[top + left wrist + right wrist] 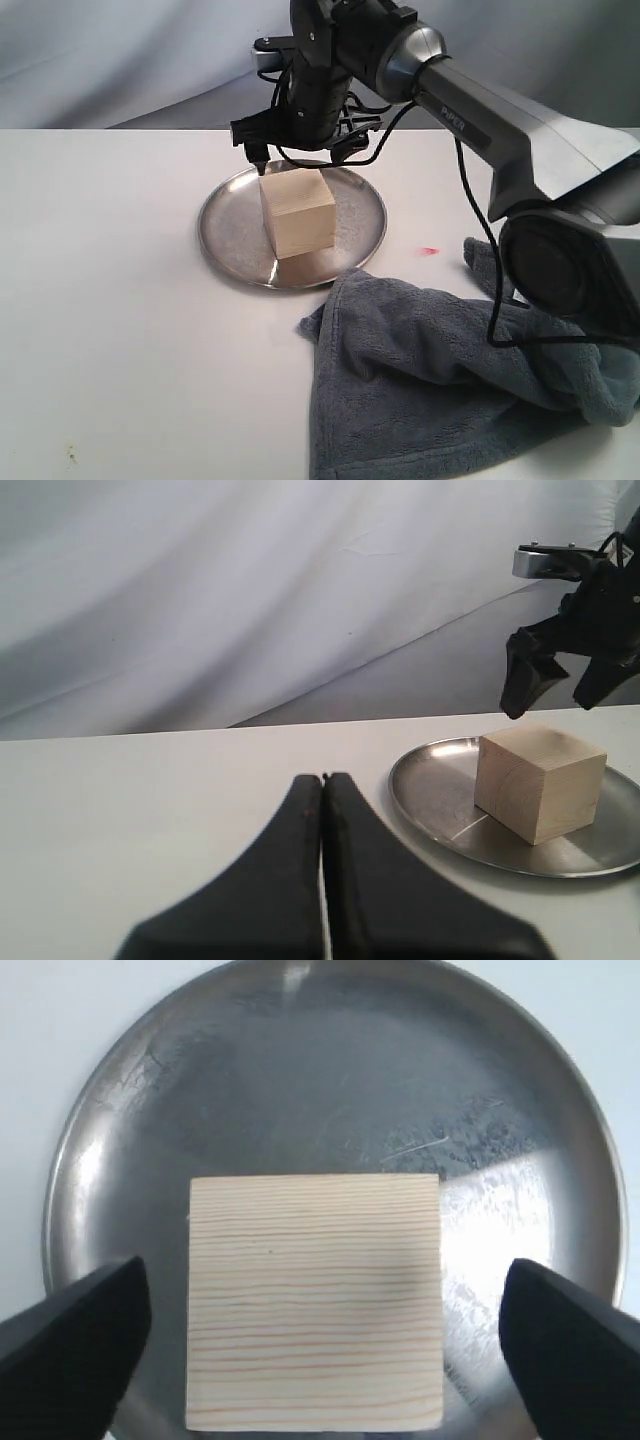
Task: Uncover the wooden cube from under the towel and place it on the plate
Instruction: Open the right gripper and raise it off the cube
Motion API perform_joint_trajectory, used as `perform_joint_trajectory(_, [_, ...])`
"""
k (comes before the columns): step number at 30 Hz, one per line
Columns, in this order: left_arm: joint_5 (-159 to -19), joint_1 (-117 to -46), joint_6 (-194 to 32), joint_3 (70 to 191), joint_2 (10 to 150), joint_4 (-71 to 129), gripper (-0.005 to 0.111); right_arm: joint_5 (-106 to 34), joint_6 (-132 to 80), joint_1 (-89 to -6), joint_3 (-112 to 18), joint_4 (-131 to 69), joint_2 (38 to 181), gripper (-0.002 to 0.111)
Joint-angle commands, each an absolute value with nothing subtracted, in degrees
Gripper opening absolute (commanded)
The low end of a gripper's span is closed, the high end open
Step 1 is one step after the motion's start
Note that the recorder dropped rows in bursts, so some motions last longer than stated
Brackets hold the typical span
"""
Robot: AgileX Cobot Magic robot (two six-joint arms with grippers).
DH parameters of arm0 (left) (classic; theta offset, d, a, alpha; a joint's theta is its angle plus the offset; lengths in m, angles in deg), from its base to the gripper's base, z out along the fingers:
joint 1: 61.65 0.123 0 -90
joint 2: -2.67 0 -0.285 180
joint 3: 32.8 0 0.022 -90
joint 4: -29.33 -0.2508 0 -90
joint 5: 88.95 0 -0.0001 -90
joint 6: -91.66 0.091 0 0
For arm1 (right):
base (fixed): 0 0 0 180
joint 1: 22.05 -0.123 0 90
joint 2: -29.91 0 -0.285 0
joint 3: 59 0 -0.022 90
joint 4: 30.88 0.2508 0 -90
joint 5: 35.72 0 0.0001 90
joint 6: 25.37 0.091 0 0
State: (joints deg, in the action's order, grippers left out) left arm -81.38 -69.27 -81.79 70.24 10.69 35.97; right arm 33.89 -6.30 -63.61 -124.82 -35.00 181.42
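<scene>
The wooden cube (297, 213) (539, 781) (315, 1300) rests on the steel plate (225, 225) (430, 790) (330, 1090), pale with fine grain. My right gripper (297, 153) (560, 685) (325, 1330) hangs open just above the cube, one finger off each side, touching nothing. The blue-grey towel (450, 385) lies crumpled on the table in front of and to the right of the plate. My left gripper (323, 780) is shut and empty, low over the white table to the left of the plate; the exterior view does not show it.
The right arm (520, 120) stretches from the right edge over the table to the plate. A small red mark (429, 250) sits on the tabletop right of the plate. A grey backdrop (120, 60) hangs behind the table.
</scene>
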Motion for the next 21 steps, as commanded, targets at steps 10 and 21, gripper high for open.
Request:
perform_joint_trajectory(10, [-81.4, -69.6, -81.9, 70.0, 10.5, 36.1, 0.000, 34.2, -6.4, -68.6, -124.9, -39.9, 177.0, 0.049])
perform_joint_trajectory(21, [-81.4, -69.6, -81.9, 70.0, 10.5, 36.1, 0.000, 34.2, -7.2, -71.4, -122.9, -40.7, 173.5, 0.005])
